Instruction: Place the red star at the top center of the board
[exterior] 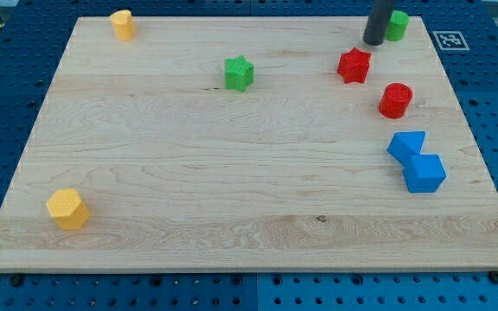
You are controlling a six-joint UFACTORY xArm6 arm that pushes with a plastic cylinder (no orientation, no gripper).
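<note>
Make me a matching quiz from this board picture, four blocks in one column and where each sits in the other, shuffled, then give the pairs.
Blocks:
1. red star
2. green star
3. yellow hexagonal block
4. red cylinder

Places:
A. near the view's bottom-left corner of the board
B. just below and to the view's left of my tip
C. a little left of centre, in the upper half
D. right side, just above the two touching blue blocks

Pairs: 1-B, 2-C, 3-A, 4-D
</note>
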